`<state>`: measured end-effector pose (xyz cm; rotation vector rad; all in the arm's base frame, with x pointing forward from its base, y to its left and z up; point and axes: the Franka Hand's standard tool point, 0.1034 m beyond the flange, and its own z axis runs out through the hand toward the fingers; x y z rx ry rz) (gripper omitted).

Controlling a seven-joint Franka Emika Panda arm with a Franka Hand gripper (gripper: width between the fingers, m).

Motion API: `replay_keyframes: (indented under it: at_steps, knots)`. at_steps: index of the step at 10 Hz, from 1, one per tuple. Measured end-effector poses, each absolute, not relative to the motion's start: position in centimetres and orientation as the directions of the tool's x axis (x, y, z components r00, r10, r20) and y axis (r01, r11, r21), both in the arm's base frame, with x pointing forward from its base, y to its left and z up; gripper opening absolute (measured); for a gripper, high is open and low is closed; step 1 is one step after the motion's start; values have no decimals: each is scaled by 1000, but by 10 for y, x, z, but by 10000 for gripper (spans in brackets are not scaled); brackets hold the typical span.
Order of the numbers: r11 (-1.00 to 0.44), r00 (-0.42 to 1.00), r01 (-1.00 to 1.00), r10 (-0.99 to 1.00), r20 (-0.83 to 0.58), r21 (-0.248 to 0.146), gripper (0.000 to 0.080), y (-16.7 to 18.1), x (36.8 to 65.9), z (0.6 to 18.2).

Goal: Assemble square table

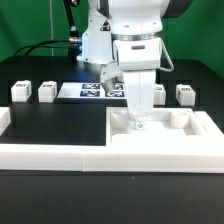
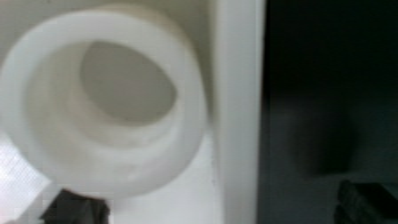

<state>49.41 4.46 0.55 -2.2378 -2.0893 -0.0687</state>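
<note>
The white square tabletop (image 1: pixel 170 135) lies at the front on the exterior view's right, with its raised rim and round corner sockets facing up. My gripper (image 1: pixel 140 122) is lowered onto its far rim near the left corner socket. The wrist view shows that socket (image 2: pixel 107 100) very close, with the rim (image 2: pixel 231 90) running beside it. My gripper (image 2: pixel 217 208) is open: its dark fingertips (image 2: pixel 71 207) stand wide apart on either side of the rim and hold nothing. Small white tagged legs stand at the back: two on the left (image 1: pixel 20 92) (image 1: pixel 47 92) and two on the right (image 1: pixel 183 93).
The marker board (image 1: pixel 92 90) lies at the back behind the arm. The long low white border wall (image 1: pixel 50 155) runs along the front and up the left edge. The black table (image 1: pixel 60 120) shows between the wall and the tabletop.
</note>
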Motion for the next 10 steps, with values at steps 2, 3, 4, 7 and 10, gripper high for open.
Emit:
replay_keyframes:
  at_steps: [2, 3, 4, 7, 10]
  knots:
    - [-67, 69, 997, 994, 87, -27, 649, 45, 494, 5]
    - [-69, 71, 997, 994, 87, -27, 649, 45, 494, 6]
    - [-109, 111, 994, 990, 82, -27, 649, 43, 493, 12]
    - [-276, 277, 961, 959, 59, -27, 649, 51, 485, 43]
    - [-581, 582, 813, 812, 48, -30, 649, 84, 468, 63]
